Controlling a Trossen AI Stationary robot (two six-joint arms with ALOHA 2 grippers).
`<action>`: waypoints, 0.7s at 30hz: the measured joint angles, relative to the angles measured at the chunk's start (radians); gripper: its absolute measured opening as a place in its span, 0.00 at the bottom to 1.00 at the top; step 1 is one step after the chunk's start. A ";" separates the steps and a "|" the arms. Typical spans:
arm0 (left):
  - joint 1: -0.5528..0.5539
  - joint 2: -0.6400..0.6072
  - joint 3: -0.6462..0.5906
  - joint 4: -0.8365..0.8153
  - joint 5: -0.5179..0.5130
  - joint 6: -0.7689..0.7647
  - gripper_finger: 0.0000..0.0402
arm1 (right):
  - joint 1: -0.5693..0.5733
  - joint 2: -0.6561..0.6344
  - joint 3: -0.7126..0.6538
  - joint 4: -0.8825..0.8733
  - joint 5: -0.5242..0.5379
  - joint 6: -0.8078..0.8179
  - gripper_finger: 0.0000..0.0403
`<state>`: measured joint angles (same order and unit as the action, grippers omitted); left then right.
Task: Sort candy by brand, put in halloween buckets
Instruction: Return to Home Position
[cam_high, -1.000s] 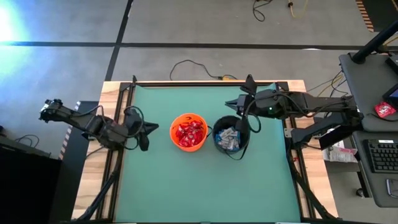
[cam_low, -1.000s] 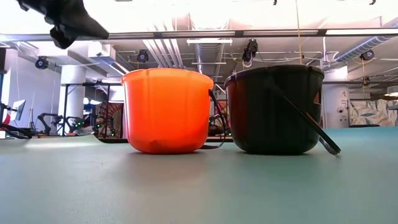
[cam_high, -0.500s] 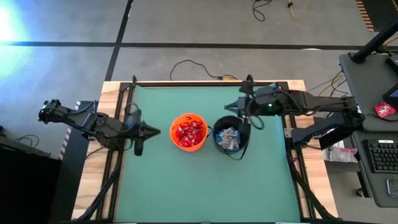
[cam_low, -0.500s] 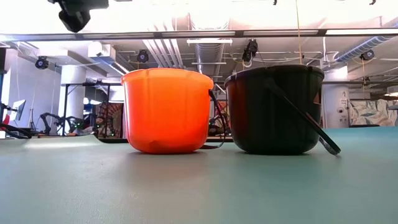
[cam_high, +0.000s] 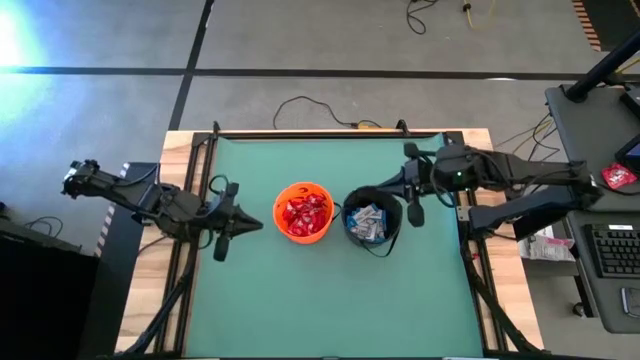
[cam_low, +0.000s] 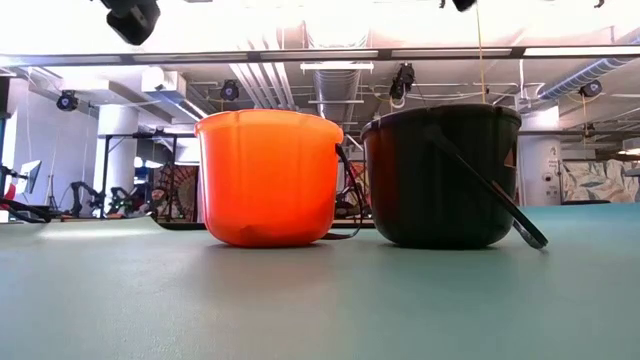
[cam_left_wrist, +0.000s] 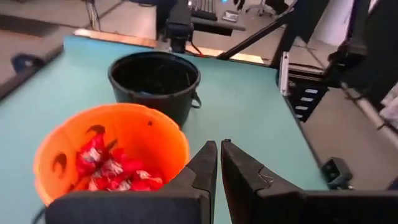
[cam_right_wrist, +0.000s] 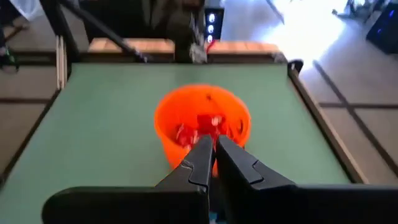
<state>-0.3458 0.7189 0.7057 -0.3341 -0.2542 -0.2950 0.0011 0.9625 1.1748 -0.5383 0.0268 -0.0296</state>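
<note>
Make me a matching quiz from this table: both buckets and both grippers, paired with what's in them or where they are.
1 orange bucket
2 black bucket
3 left gripper
4 right gripper

A white-and-blue bars inside
B shut, beside the orange bucket
C red packets inside
D shut, beside the black bucket

Pairs: 1-C, 2-A, 3-B, 4-D

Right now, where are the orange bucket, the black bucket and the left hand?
orange bucket (cam_low: 268, 180), low view, on its front wall.
black bucket (cam_low: 440, 185), low view, on its front wall.
left hand (cam_left_wrist: 219, 146), left wrist view, between its shut fingertips.
</note>
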 joint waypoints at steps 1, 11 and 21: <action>-0.005 0.008 0.004 0.002 -0.016 0.014 0.02 | 0.000 -0.016 -0.031 0.000 0.001 0.010 0.03; -0.030 0.095 0.004 0.014 -0.041 -0.040 0.02 | 0.001 -0.148 -0.321 0.289 -0.028 0.082 0.03; -0.033 0.174 0.096 0.057 0.087 0.002 0.02 | 0.001 -0.310 -0.389 0.305 -0.026 0.023 0.03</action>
<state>-0.3790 0.8928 0.8012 -0.2767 -0.1673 -0.2925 0.0017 0.6530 0.7855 -0.2329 0.0004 -0.0068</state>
